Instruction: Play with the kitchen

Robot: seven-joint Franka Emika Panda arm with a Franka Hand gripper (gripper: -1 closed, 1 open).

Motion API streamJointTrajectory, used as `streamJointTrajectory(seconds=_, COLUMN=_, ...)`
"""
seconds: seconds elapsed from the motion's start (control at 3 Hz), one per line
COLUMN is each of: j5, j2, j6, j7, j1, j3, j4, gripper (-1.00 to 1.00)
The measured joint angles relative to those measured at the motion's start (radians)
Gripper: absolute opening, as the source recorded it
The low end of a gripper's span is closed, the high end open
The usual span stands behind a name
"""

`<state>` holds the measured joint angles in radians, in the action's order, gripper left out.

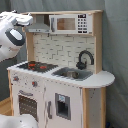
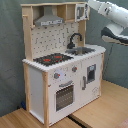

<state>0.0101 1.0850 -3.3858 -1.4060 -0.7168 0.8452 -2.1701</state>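
Up high, arm (image 2: 111, 14) beside kitchen (image 1: 60, 75) nr microwave (image 1: 69, 23) and hood (image 2: 48, 20), fingers' state can't tell, grey backdrop (image 1: 116, 45).

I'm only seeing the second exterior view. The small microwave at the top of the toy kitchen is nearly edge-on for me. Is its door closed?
Observer: In the first exterior view the small white microwave on the white and light-wood toy kitchen faces the camera, and its windowed door looks closed.
Operator: Where are its buttons?
Observer: A dark keypad panel sits at the first exterior view's right of the door.
Operator: Is the arm touching it?
Observer: No, the white robot arm is by the grey hood.
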Motion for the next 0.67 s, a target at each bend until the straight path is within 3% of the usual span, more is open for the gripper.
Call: streamJointTrajectory(seconds=0.67, j5=0.048, j2=0.042, j6=0.003, j7=0.16, j1=-0.13, j3=0.046, j4=0.063, gripper=1.0)
